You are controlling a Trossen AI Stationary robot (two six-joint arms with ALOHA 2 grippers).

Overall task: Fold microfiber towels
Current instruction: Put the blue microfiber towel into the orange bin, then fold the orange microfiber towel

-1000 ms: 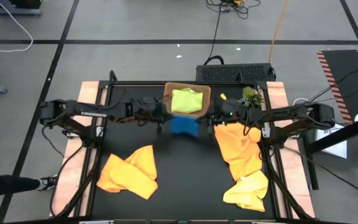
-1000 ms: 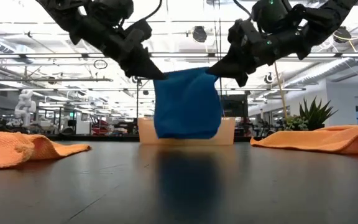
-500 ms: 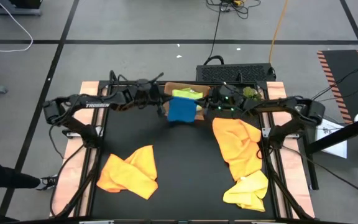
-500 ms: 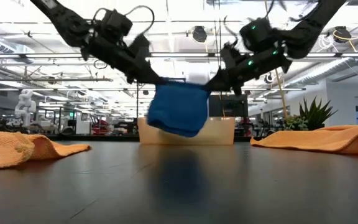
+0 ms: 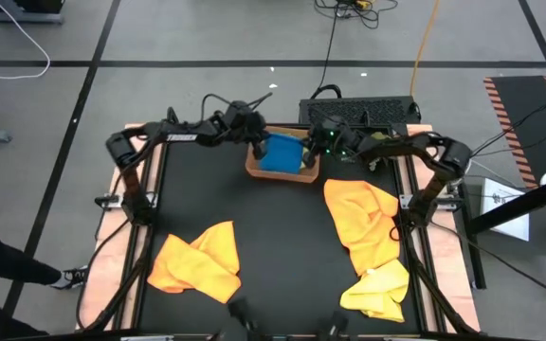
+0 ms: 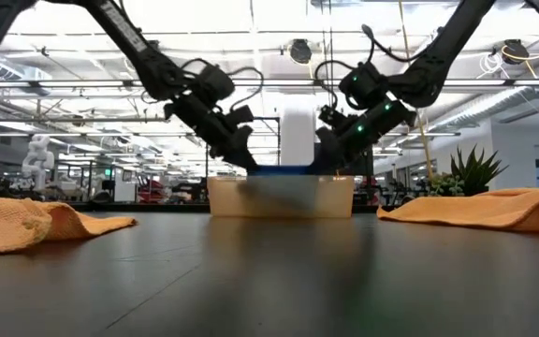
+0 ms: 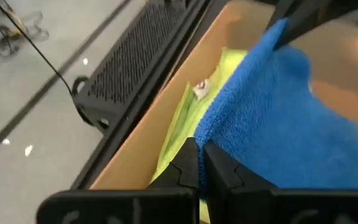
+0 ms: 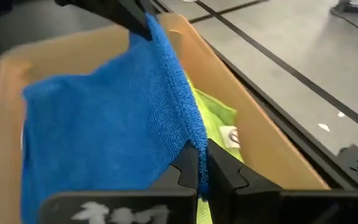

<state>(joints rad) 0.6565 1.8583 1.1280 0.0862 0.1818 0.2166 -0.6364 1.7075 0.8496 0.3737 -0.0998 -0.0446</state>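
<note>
Blue towel (image 5: 281, 154) lowered into tray (image 5: 254, 169), both grippers pinching

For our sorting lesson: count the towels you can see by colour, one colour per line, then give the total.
Blue towel: 1, over the tray
Lime green towel: 1, in the tray beneath the blue one
Orange towels: 2, on the table
Yellow towel: 1, on the table
Total: 5

Brown tray (image 5: 251, 169) at far edge of black table (image 5: 273, 246). Plant sprig (image 6: 473, 172) near table's far right corner. Black perforated box (image 5: 358, 110) on floor beyond (cable attached). Person's shoe (image 5: 69, 278) at left.
</note>
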